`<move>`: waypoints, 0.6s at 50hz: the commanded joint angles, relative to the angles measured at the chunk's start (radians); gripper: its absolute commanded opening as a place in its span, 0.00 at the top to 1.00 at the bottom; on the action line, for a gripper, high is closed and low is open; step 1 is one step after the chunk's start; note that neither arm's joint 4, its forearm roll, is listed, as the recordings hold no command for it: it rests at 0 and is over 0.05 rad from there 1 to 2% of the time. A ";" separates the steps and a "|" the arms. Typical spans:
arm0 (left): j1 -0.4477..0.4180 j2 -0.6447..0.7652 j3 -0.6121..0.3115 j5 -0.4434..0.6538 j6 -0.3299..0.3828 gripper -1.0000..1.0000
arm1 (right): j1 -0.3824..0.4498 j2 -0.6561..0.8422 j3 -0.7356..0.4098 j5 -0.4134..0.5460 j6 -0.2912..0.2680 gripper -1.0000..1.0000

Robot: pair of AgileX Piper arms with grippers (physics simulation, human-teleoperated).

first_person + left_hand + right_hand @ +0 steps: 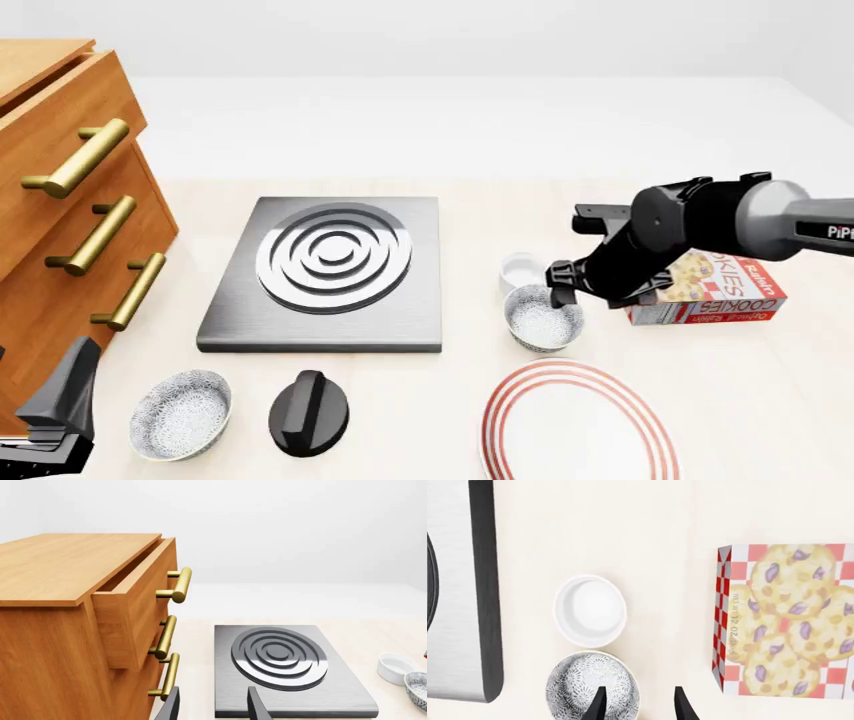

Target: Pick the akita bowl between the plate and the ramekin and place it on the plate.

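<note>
The akita bowl (542, 318) (589, 686), speckled grey-white inside, sits between the small white ramekin (522, 269) (590, 611) and the red-ringed plate (577, 423). My right gripper (571, 288) (639, 707) hangs open just above the bowl's right rim. One of its fingers (598, 705) is over the bowl's edge, the other over bare table. It holds nothing. My left gripper (213, 707) (56, 415) is open and empty at the near left, beside the wooden drawers. Its wrist view catches the ramekin (396, 667) and the bowl (418, 690) at the edge.
A wooden drawer cabinet (60, 215) with brass handles stands at the left, its top drawer slightly open. A grey stove plate (327, 272) lies mid-table. A second speckled bowl (180, 413) and a black knob (310, 412) sit near the front. A cookie box (714, 290) lies right of the ramekin.
</note>
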 commanded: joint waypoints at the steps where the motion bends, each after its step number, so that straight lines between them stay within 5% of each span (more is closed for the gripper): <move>1: 0.000 0.000 0.000 0.000 0.000 0.00 | -0.015 0.013 0.009 -0.016 -0.013 0.00; 25: 0.000 0.000 0.000 0.000 0.000 0.00 | 0.010 0.039 0.035 -0.046 -0.021 0.00; 26: 0.000 0.000 0.000 0.000 0.000 0.00 | 0.009 0.038 0.036 -0.048 -0.027 1.00; 30: 0.000 0.000 0.000 0.000 0.000 0.00 | -0.008 0.035 0.040 -0.053 -0.051 1.00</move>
